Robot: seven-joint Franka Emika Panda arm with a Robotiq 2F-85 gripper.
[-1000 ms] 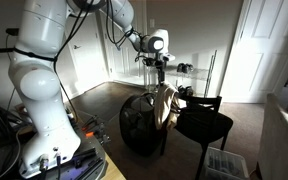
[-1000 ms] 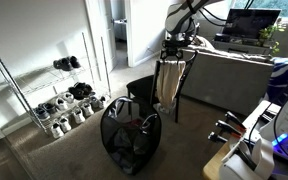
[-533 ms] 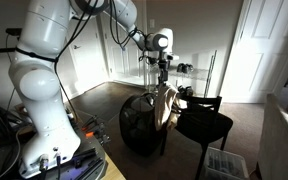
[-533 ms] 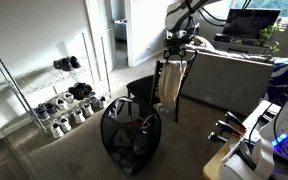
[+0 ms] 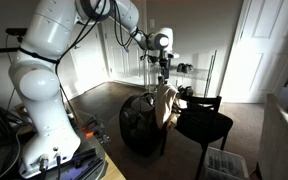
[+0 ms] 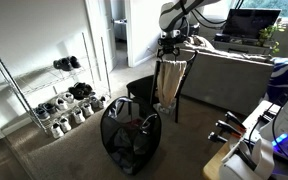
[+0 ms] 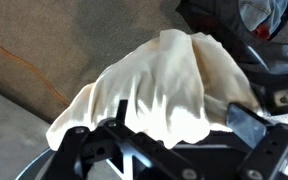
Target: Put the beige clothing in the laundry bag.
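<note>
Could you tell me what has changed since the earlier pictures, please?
The gripper shifted slightly sideways, toward the doorway in an exterior view, staying at the top of the beige clothing; it is open and does not grip it. The clothing still hangs by the black chair, and the laundry bag has not moved.

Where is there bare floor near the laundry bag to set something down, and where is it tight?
Bare carpet lies between the shoe rack and the laundry bag, open toward the camera. Behind the bag it is crowded: the chair, the beige clothing hanging at it, and the sofa stand close together, with the gripper just above the clothing.
</note>
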